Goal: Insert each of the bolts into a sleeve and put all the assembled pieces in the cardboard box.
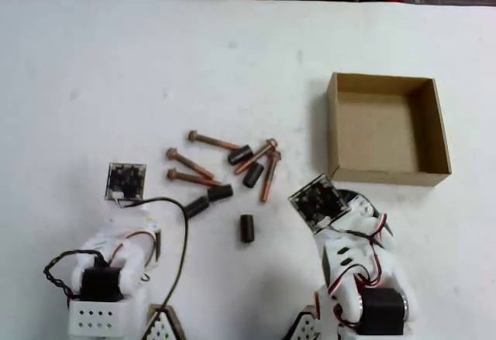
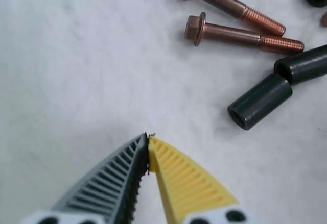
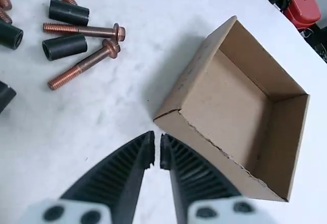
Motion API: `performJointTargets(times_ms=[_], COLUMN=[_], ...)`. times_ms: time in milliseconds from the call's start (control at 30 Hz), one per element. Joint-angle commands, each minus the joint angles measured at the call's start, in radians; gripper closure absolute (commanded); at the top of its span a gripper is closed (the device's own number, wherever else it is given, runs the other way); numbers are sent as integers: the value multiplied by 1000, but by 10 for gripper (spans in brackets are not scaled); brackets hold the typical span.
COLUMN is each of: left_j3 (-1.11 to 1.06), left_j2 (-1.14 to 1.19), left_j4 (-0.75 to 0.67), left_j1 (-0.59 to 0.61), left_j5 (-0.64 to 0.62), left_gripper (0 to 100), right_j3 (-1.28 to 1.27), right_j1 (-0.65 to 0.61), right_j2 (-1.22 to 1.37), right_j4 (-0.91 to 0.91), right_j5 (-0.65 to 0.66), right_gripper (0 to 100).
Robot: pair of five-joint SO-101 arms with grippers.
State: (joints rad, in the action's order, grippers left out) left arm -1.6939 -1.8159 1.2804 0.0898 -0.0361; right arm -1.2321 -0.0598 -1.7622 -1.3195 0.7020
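Copper-coloured flanged metal bolts [image 1: 213, 140], five in all, lie scattered about the middle of the white worktop [image 1: 116, 61], closer to its near edge than to its far one. Five short black cylindrical sleeves [image 1: 239, 155] lie on their sides among and beside them, every bolt and sleeve a separate piece. One sleeve sits alone, nearest the near edge. The open brown cardboard box [image 1: 387, 176] stands well to the right of the scatter, mouth up, its floor showing.

The white left arm [image 1: 108, 270] sits at the near edge, left of the scatter. Its grey and yellow jaws are together at the tips, gripping nothing, over bare worktop near two bolts and two sleeves. The white right arm [image 1: 356, 270] sits at the near edge below the box. Its black jaws are drawn together with only a sliver between the tips, gripping nothing, just beside the box's near corner.
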Motion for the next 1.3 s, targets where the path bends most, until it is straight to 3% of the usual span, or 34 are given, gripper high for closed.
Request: performJointTargets(times_ms=[0, 167, 433, 700, 933, 1100, 1267], left_j3=[0, 0, 0, 0, 0, 0, 0], left_j2=[-8, -8, -8, -10, -12, -12, -12], left_j4=[0, 0, 0, 0, -11, -28, -28], left_j1=[7, 7, 8, 8, 97, 151, 162], left_j5=[-5, -5, -5, -5, -6, -9, -9], left_gripper=[977, 977, 977, 977, 977, 977, 977], right_j3=[121, 279, 410, 462, 511, 578, 680], right_j1=[8, 1, -226, -389, -510, -538, -544], right_j2=[124, 412, 825, 1073, 1241, 1383, 1547], right_j4=[-2, 1, -4, 1, 2, 2, 2], right_j5=[-61, -106, -269, -439, -640, -829, -921], right_gripper=[980, 980, 980, 980, 980, 980, 980])
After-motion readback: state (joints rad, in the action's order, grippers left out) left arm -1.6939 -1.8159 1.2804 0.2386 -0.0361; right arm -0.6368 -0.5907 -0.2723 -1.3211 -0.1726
